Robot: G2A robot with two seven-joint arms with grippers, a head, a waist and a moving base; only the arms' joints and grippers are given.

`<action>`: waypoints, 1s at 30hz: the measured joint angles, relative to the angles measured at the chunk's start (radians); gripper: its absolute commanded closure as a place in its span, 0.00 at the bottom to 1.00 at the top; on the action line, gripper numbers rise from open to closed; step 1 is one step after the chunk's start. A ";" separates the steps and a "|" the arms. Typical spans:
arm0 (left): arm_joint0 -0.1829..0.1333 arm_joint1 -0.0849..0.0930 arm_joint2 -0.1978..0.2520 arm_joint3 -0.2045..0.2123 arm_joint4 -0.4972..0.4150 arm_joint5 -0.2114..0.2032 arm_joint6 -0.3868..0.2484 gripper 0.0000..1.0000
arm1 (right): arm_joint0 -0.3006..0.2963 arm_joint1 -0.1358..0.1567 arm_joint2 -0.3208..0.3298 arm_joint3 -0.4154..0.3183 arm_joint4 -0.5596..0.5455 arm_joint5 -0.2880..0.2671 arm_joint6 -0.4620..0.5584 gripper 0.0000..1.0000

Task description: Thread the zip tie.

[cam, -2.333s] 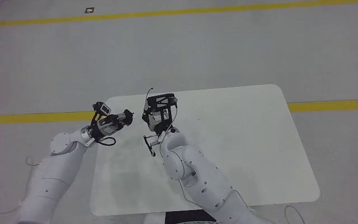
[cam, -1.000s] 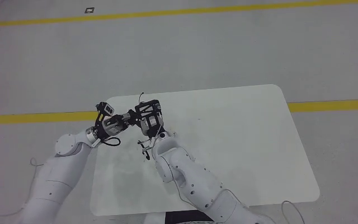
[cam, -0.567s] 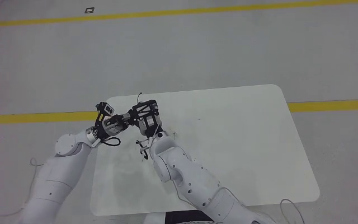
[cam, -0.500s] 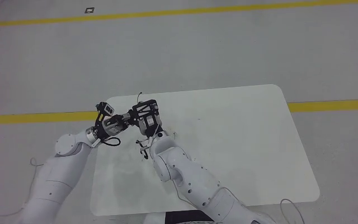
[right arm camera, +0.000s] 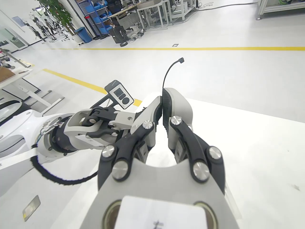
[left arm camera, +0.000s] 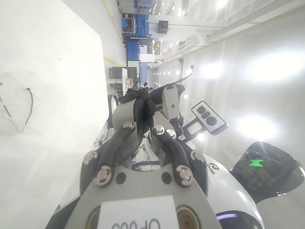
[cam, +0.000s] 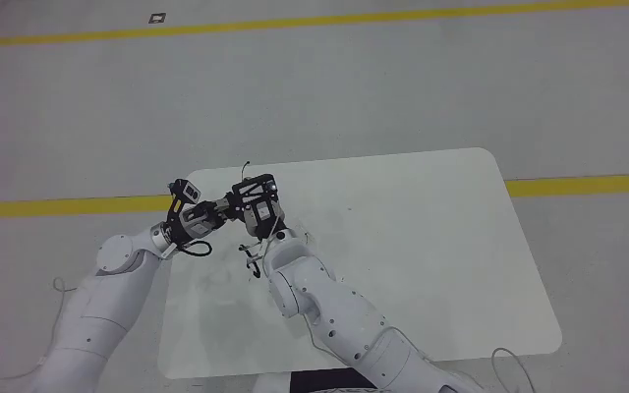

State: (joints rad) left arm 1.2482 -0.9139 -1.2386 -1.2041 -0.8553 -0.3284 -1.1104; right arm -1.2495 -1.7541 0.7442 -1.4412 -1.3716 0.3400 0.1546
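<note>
A black zip tie (right arm camera: 168,72) sticks up out of my right gripper (right arm camera: 162,97), which is shut on its strap; the tie's small square head (right arm camera: 181,60) points away over the floor. From the top the tie (cam: 246,169) shows as a thin line above the right gripper (cam: 250,187), near the table's far left corner. My left gripper (cam: 224,208) comes in from the left, its tip against the side of the right gripper's finger. In the left wrist view the left gripper (left arm camera: 140,101) has its dark pads together; whether they pinch anything is hidden.
A clear box (left arm camera: 16,106) holding spare black zip ties lies on the white table (cam: 423,255), beneath the right gripper's wrist, which mostly hides it in the top view. The table's left and far edges are close to both grippers.
Since 2.3 s ago the right gripper has carried the zip tie left until it met the left gripper. Over the last second both arms have barely moved.
</note>
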 measured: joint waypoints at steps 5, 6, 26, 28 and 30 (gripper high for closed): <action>0.000 0.000 0.000 0.000 0.000 0.000 0.000 1.00 | 0.003 -0.001 -0.002 0.004 0.001 0.000 0.004 1.00; 0.000 0.000 0.000 0.000 0.000 0.000 0.000 1.00 | 0.003 -0.001 -0.002 0.003 0.001 0.000 0.004 1.00; 0.000 0.000 0.000 0.000 0.000 0.000 0.000 1.00 | 0.005 0.003 -0.017 -0.008 0.023 -0.012 0.015 1.00; 0.000 0.000 0.000 0.000 0.000 0.000 0.000 1.00 | 0.005 0.003 -0.017 -0.008 0.024 -0.015 0.014 1.00; 0.000 0.000 0.000 0.000 0.000 0.000 0.000 1.00 | 0.005 0.003 -0.017 -0.008 0.025 -0.017 0.013 1.00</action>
State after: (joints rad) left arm 1.2482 -0.9139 -1.2386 -1.2041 -0.8553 -0.3285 -1.1104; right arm -1.2448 -1.7513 0.7272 -1.4497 -1.3465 0.3225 0.1677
